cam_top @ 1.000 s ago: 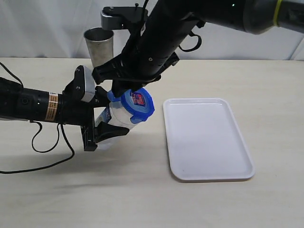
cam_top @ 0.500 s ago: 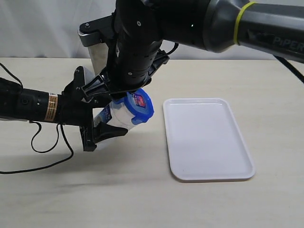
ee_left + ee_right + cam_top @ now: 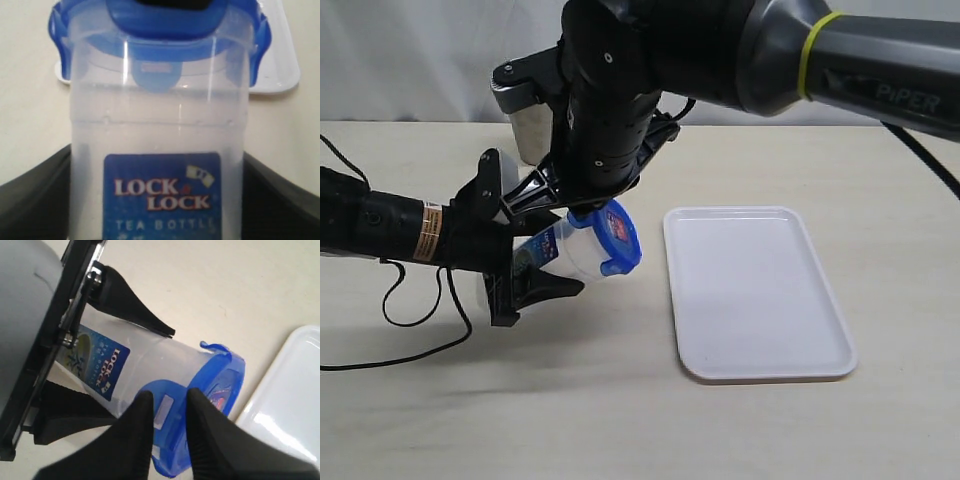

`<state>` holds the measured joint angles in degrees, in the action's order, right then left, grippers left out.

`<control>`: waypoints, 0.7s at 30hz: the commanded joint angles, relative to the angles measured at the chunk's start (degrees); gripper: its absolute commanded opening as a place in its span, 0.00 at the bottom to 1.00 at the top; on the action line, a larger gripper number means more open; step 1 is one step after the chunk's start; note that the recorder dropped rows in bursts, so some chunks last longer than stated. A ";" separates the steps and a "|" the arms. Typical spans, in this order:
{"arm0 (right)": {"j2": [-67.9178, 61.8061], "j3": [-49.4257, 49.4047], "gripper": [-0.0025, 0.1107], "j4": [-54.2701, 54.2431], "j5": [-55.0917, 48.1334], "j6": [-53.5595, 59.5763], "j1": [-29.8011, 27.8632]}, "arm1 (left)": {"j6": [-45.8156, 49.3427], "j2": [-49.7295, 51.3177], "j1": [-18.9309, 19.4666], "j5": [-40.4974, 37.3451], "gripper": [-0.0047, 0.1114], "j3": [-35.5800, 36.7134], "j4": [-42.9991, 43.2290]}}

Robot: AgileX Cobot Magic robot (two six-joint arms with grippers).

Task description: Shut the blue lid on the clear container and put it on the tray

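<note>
I see the clear container (image 3: 570, 255) held tilted in the left gripper (image 3: 545, 255), lifted off the table (image 3: 620, 400), its lid end pointing toward the tray (image 3: 760, 300). The walls are cloudy-clear, with a blue printed label on the side. The blue lid (image 3: 620, 240) sits on the mouth, and one flap juts out loose at the rim.

The left fingers are clamped on the container's sides. The right gripper (image 3: 167, 395) shows a narrow gap between its fingers, which lie against a lid flap; I cannot tell whether they pinch it.

A strip of tabletop shows between the lid and the tray's low near rim. A steel cup (image 3: 525, 125) stands behind the arms.
</note>
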<state>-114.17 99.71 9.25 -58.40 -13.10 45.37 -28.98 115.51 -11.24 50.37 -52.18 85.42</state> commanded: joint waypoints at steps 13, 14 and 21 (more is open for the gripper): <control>-2.04 -0.45 0.22 -12.08 1.85 9.03 -6.60 | -8.98 -0.50 -0.13 -5.83 0.04 0.03 6.02; -1.93 -0.45 0.22 -15.47 2.29 11.69 -7.45 | -8.77 -0.50 -0.13 -5.85 0.04 0.03 6.02; -2.06 -0.45 0.22 -24.31 3.03 20.13 -10.25 | -8.65 -0.50 -0.13 -5.85 0.04 0.03 6.02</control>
<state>-116.26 99.49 -15.40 -56.07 5.64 35.65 -37.25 115.41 -11.24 44.77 -52.18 91.26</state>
